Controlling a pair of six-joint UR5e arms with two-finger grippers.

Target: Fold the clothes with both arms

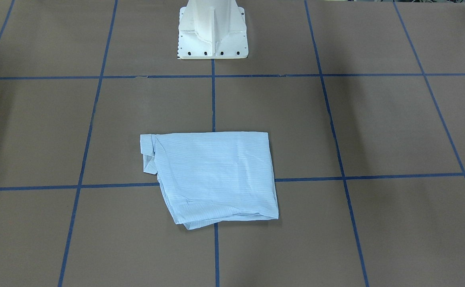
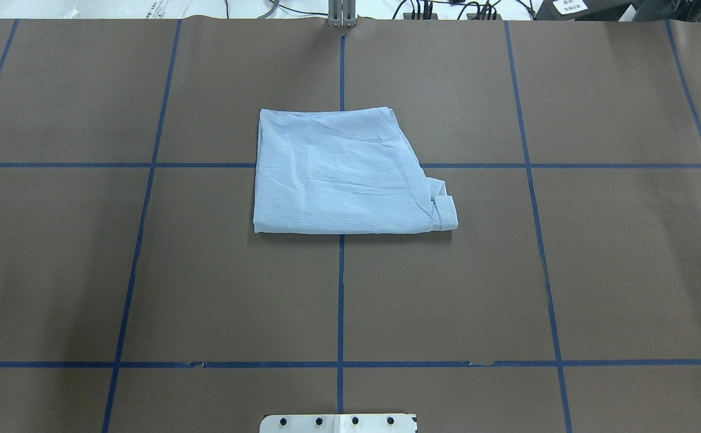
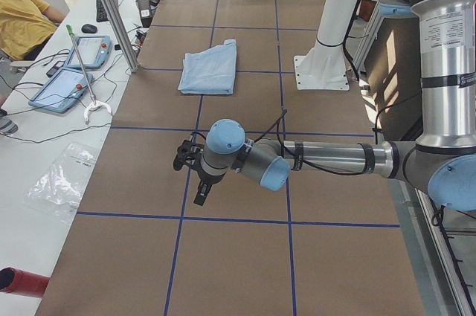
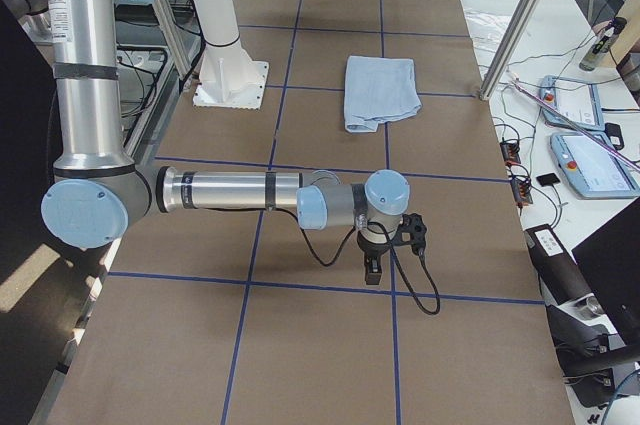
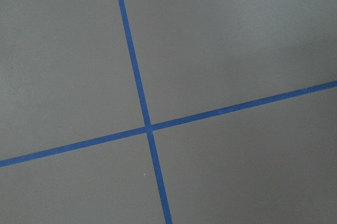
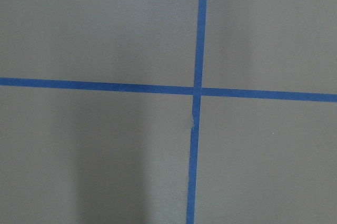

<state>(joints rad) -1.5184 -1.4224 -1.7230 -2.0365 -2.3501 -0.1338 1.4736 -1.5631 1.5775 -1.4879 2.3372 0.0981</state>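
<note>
Shirt (image 3: 210, 68) well apart from left claw (image 3: 201, 194) and right claw (image 4: 374, 269), midway between both; long axis along their joining line. Opening of either claw: cannot tell; no cloth held.

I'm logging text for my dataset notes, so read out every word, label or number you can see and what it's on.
Nothing here is legible.
White label at the overhead view's top right: printed, too small to read.
Pendant screens beside the table: blurred.
Shirt: no visible text.
Table: blue tape lines only.
</note>
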